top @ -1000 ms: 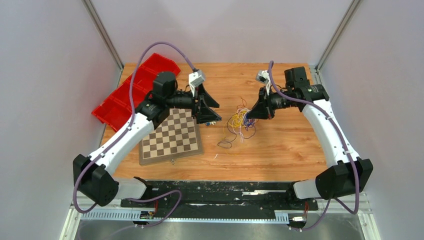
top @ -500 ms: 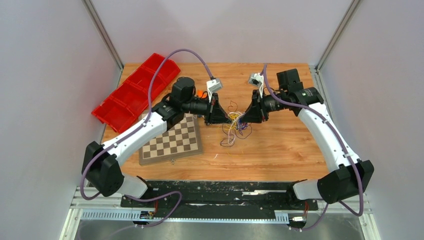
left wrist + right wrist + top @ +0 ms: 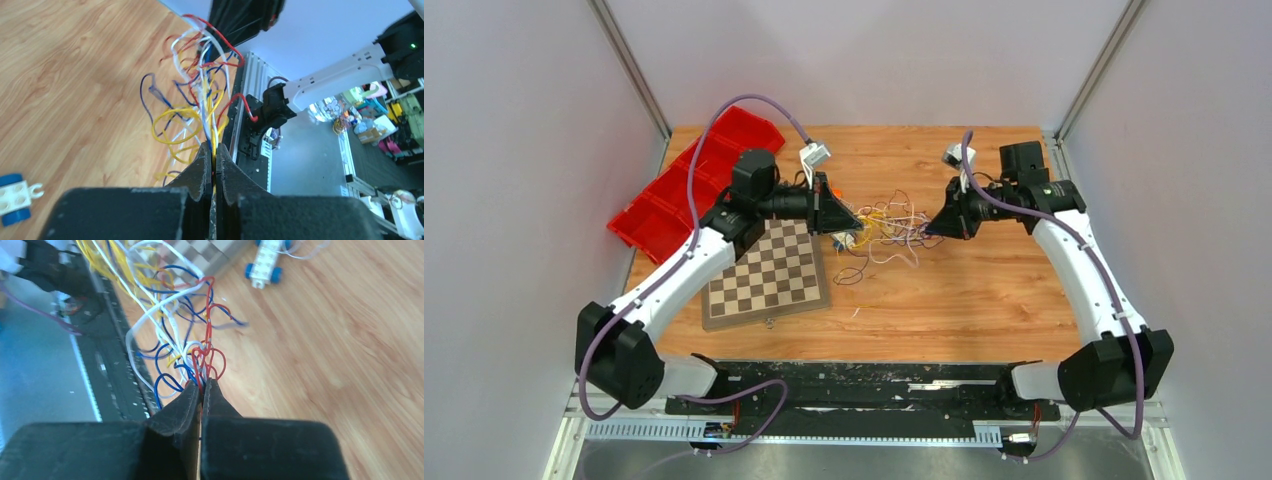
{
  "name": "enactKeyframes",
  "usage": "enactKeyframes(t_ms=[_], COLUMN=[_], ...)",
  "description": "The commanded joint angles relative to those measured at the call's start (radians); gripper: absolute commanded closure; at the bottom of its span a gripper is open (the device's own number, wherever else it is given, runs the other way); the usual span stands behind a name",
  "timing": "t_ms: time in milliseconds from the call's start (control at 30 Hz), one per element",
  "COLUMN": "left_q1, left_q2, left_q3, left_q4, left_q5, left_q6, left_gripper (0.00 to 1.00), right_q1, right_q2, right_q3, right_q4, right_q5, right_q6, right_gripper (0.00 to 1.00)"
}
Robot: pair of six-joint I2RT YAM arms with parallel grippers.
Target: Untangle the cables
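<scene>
Cables bunch mid-counter and stretch between left gripper and right gripper, each with jaws clamped on strands; red bins sit at the far-left corner.

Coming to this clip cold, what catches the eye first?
A tangle of colourful cables is stretched out mid-table. The left gripper and right gripper are each shut on strands at its opposite ends. A chessboard lies left of them, with red bins at the far-left edge.

Left gripper pinching cables, wooden table
</scene>
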Motion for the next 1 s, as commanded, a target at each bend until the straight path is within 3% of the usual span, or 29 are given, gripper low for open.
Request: enactKeyframes(t_ms=[0,200,300,733,967], left_q1=[0.117,0.269,0.339,0.62,0.673], left_q2=[-0.08,-0.143,-0.159,-0.205,-0.217], left_q3=[-0.011,0.009,0.022,0.085,0.147], left_q4=[0.044,-0.128,-0.198,-0.353,-0.321], left_q5=[0.023,0.031,0.027,0.087,0.102], left_q6=[-0.048,0.064,0.116,0.221,0.192], left_gripper=[1.0,1.0,1.0,1.0,1.0], right_q1=[-0.111,-0.431,-0.518,-0.624,-0.624], right_q2=[-0.063,-0.012,0.047,0.215,0.243], right_q3=[-0.043,-0.025,0.02,0.081,0.082], right_q4=[-0.017,-0.027,-0.037,-0.013,0.008], right_q5=[0.159,0.201,0.208,0.331,0.348], right_q6=[-0.117,-0.248,-0.272,-0.315,-0.289], right_gripper=[1.0,1.0,1.0,1.0,1.0])
